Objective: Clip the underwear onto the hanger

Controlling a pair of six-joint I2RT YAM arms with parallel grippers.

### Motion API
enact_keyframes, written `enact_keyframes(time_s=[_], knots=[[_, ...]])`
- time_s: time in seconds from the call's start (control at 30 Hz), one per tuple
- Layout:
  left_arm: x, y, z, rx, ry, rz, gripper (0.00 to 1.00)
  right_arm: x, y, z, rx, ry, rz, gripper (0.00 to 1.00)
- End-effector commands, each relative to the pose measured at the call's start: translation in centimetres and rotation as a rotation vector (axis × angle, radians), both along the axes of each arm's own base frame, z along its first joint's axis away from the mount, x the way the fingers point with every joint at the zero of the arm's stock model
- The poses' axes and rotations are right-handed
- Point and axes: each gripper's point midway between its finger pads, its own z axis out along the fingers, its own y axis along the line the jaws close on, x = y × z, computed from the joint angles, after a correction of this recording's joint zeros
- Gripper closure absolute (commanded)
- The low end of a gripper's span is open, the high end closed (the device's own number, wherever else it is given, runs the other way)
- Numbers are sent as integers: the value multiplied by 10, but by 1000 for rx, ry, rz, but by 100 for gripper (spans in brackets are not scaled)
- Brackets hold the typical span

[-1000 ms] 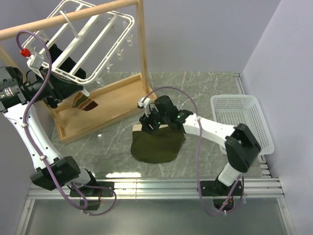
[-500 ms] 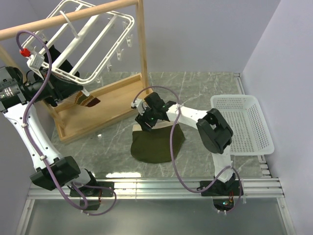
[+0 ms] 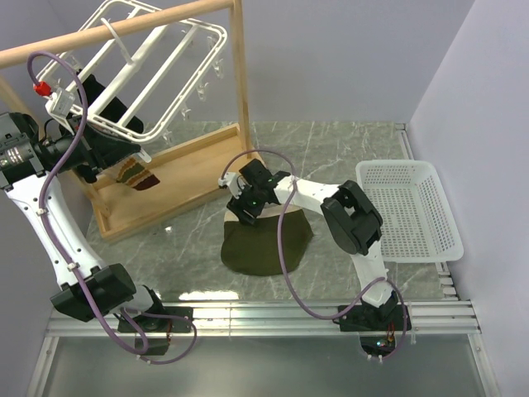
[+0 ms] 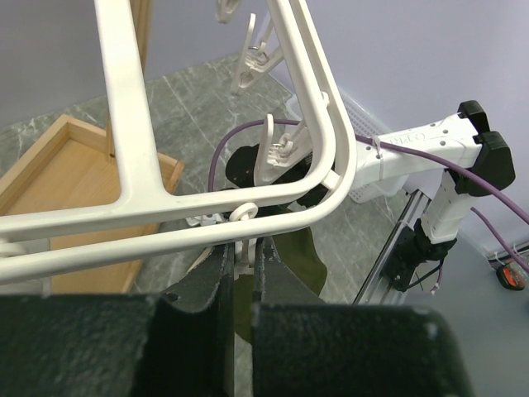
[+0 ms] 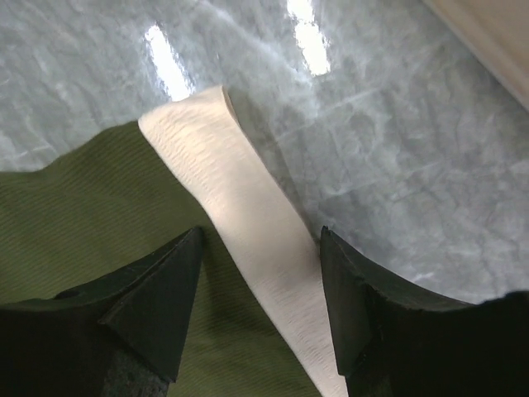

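- Top view: underwear point(image 3: 264, 244) lies mid-desk, towards the near edge; hanger point(image 3: 157, 62) hangs over the far-left corner.
- Left wrist: left gripper point(image 4: 244, 252) is pinched nearly closed on a white clip point(image 4: 242, 217) of the hanger.
- Right wrist: right gripper point(image 5: 260, 241) is spread wide and empty, straddling the underwear's pale waistband point(image 5: 240, 207).

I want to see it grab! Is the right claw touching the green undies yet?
Cannot tell. In the right wrist view the open right gripper straddles the white waistband of the underwear, but its fingertips hide any contact or gap.
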Motion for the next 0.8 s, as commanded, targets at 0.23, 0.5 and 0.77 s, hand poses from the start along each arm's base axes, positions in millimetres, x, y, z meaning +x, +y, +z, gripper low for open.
enact_keyframes(time_s=[0.23,0.5,0.77], knots=[[-21,-18,30,-110,-109,-128,99,-21,-6,-29,-115,5,69,41],[-23,-19,28,-112,-105,-126,99,-26,11,8,-12,-80,159,100],[-23,-19,26,-116,-100,-125,99,-25,51,103,162,-300,195,100]])
